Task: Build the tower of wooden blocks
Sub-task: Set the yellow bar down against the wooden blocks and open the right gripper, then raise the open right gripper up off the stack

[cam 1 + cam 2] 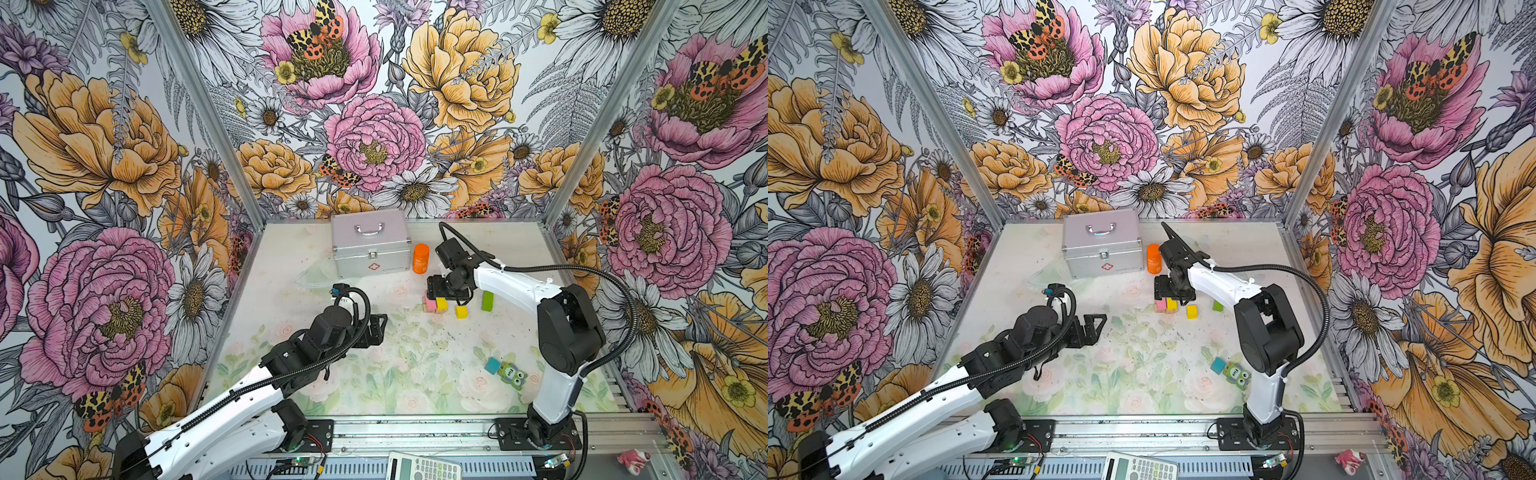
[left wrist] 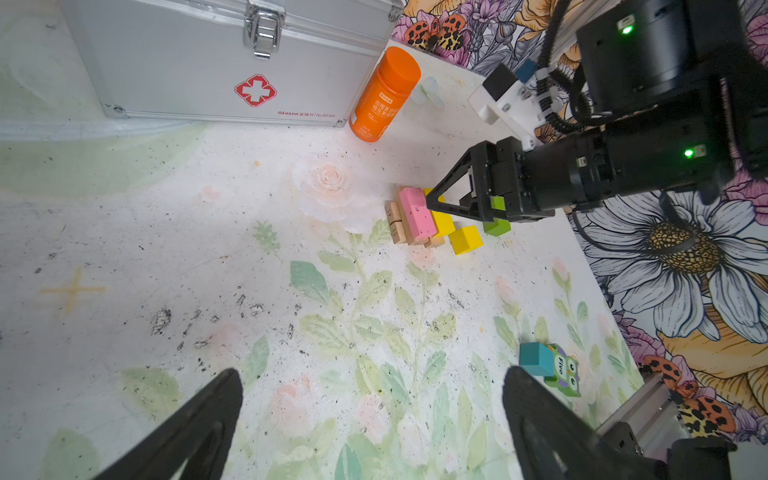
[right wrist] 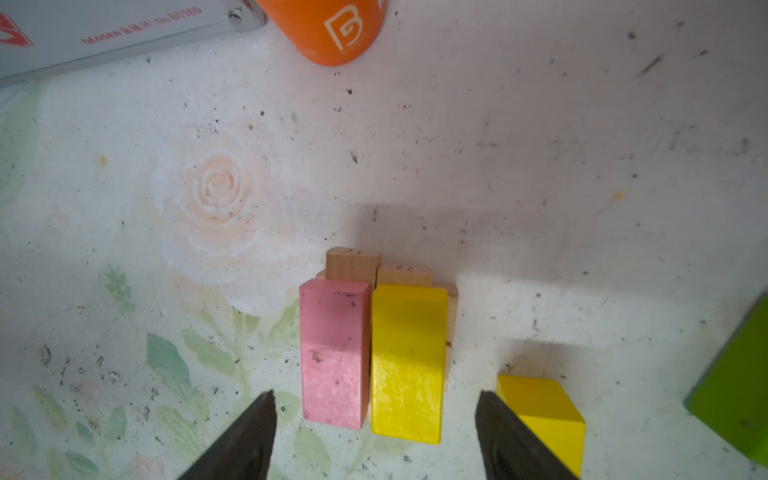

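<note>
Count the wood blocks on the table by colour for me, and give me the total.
Tan: at least 4 tan planks, partly covered
Pink: 1 pink plank
Yellow: 2, yellow bar and yellow cube
Green: 2, green bar and green owl piece
Teal: 1 teal cube
Total: at least 10

I read both top views as bright and evenly lit, sharp throughout. In the right wrist view a soft grey shadow lies on the counter [image 3: 540,166] beyond the tan planks [image 3: 353,262]. The green bar [image 3: 739,395] and the right pincer [image 3: 376,397], nearest the lens, are blurred.
</note>
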Available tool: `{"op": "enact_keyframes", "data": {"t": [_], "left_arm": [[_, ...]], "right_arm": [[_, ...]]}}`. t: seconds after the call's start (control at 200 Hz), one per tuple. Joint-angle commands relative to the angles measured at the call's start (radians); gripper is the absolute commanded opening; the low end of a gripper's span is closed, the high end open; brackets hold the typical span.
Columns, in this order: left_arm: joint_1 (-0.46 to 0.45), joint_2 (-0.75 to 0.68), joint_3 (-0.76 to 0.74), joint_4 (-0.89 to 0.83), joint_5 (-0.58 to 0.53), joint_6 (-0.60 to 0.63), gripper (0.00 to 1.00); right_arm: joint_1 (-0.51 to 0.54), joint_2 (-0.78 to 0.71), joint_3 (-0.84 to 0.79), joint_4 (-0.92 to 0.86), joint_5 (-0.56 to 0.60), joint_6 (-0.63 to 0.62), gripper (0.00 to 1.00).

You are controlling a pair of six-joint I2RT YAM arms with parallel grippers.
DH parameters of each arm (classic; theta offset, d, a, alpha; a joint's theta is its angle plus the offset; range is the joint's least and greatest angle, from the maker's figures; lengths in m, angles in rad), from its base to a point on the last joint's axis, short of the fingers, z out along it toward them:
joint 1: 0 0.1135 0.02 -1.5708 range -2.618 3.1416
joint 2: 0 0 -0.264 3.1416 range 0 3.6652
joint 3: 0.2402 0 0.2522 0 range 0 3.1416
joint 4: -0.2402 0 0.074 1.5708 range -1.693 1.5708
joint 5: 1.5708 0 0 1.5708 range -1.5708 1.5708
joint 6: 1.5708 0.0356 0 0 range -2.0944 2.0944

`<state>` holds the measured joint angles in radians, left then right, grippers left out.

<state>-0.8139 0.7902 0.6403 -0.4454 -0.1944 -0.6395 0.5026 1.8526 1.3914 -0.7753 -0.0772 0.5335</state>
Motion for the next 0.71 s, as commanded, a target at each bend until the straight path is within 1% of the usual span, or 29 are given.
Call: {"op": "enact_keyframes", "data": {"t": [0.0,0.255,0.701], "left_arm": [[0.002,-0.021,0.005,-0.002,-0.008,0.017,0.99],[0.012,-0.049,-0.002,-0.012,-0.006,0.029,0.99],[0.030,-0.115,-0.039,-0.031,-0.007,0.031,0.99]], "right_arm": [[0.017,0.033,0.048,-0.039,0.050,0.027,0.78],[0.028,0.058,0.061,-0.077,0.104,0.058,0.78],[0.045,0.092,0.105,-0.088,0.091,0.069,0.77]]}}
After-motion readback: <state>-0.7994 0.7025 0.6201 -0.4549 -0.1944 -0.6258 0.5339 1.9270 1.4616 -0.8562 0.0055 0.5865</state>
